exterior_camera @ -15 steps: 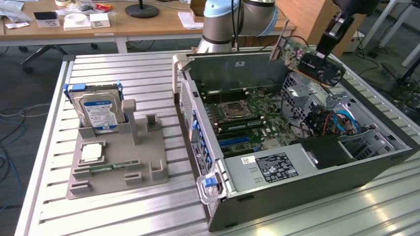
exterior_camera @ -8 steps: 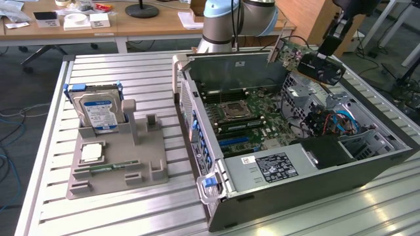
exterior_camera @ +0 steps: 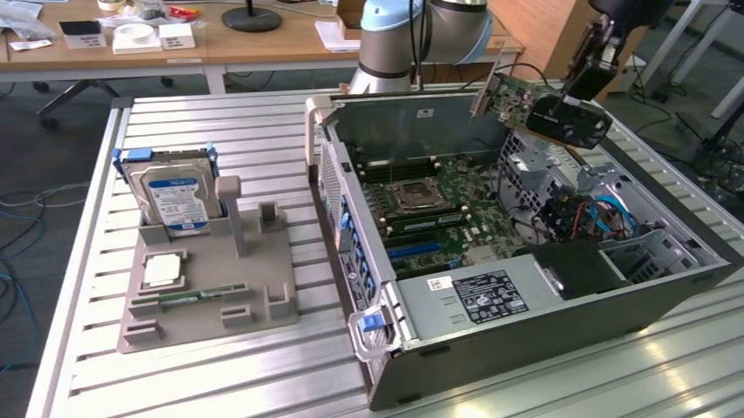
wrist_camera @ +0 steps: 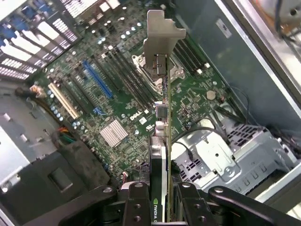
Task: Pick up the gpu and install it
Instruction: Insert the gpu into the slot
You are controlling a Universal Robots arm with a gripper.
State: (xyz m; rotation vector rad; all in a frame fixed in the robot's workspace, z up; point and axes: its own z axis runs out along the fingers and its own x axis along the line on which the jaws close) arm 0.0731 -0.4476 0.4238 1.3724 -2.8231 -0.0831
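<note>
The gpu (exterior_camera: pixel 546 109), a black-shrouded card with a green board and a silver bracket, hangs in the air over the far side of the open computer case (exterior_camera: pixel 524 340). My gripper (exterior_camera: pixel 581 96) is shut on it. In the wrist view the gpu (wrist_camera: pixel 162 108) runs edge-on away from my fingers (wrist_camera: pixel 136 207), its silver bracket (wrist_camera: pixel 162 35) at the far end. Below it lies the green motherboard (wrist_camera: pixel 122 99) with a blue slot (wrist_camera: pixel 98 78). The card is well above the board and touches nothing.
A grey parts holder (exterior_camera: pixel 209 287) on the slatted metal table (exterior_camera: pixel 233 383) carries a silver hard drive (exterior_camera: pixel 177 198) and a thin memory stick (exterior_camera: pixel 198 296). Inside the case are a grey power supply (exterior_camera: pixel 576 266) and a drive cage (wrist_camera: pixel 221 160). A wooden desk (exterior_camera: pixel 233 43) stands behind.
</note>
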